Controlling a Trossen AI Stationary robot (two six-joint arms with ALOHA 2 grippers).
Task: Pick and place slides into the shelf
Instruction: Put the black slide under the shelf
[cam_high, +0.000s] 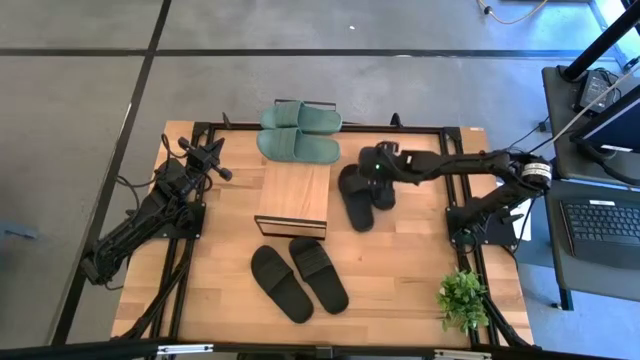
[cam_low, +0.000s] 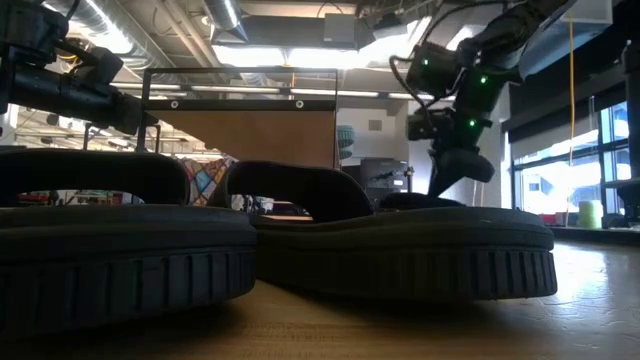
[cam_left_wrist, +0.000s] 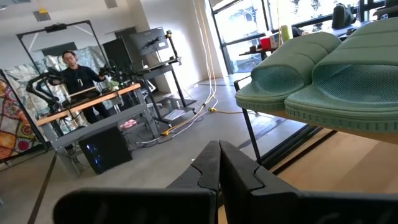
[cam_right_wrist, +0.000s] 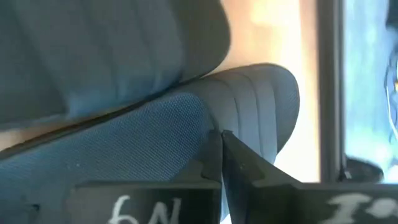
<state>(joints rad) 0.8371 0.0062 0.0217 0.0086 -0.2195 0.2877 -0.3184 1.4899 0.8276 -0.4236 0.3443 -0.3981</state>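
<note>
— Slides lay on and around the shelf (cam_high: 292, 197) on the desk (cam_high: 400, 275): we saw a green pair (cam_high: 298, 132) on top of it, one black pair (cam_high: 298, 278) in front, another black pair (cam_high: 364, 193) just beside it.

— And the right hand (cam_high: 372, 172)?

— It hung right over that nearer black pair, fingers (cam_right_wrist: 214, 158) pressed together, gripping nothing. The left hand (cam_high: 222, 172) waited at the desk's left, fingers likewise together.

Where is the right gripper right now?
In the high view the right gripper is right of the shelf, directly over the black pair of slides lying there, fingers shut; the green slides sit farther back.
</note>
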